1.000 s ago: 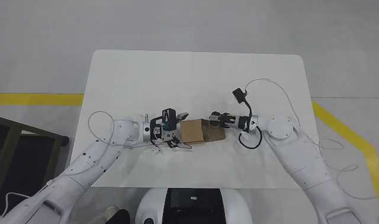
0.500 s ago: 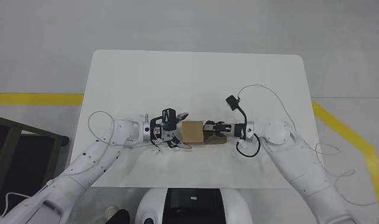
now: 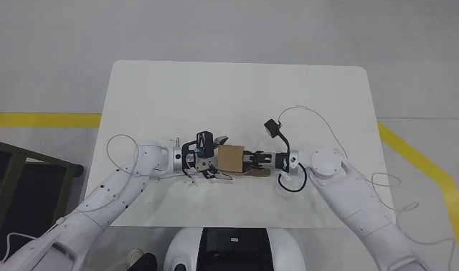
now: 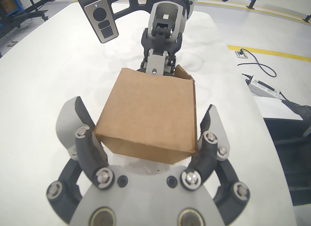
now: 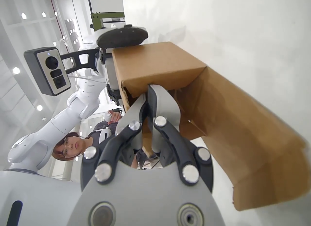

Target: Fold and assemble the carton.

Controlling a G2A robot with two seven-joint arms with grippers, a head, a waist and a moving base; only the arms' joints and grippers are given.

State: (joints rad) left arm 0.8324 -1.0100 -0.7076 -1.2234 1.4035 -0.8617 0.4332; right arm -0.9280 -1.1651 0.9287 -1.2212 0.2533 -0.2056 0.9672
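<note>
A small brown carton (image 3: 231,158) is held on its side above the middle of the white table (image 3: 287,99). My left gripper (image 3: 221,158) is open, and its fingers (image 4: 81,115) straddle the carton's (image 4: 150,112) closed end. My right gripper (image 5: 147,88) is shut, with its tips pushed into the carton's (image 5: 158,64) open end. A long loose flap (image 5: 243,139) sticks out open from the carton. From the left wrist view, the right gripper (image 4: 158,69) shows just behind the carton's far edge.
The two arms meet at the carton from either side, above the middle of the table. The back half of the table is bare white surface. A white cable (image 3: 323,106) loops from the right arm over the table. A dark rack (image 3: 29,170) stands on the floor left of the table.
The right gripper has moved left across the open flap and into the carton's open end, its wrist turning as it went. The left arm and the carton stayed put.
</note>
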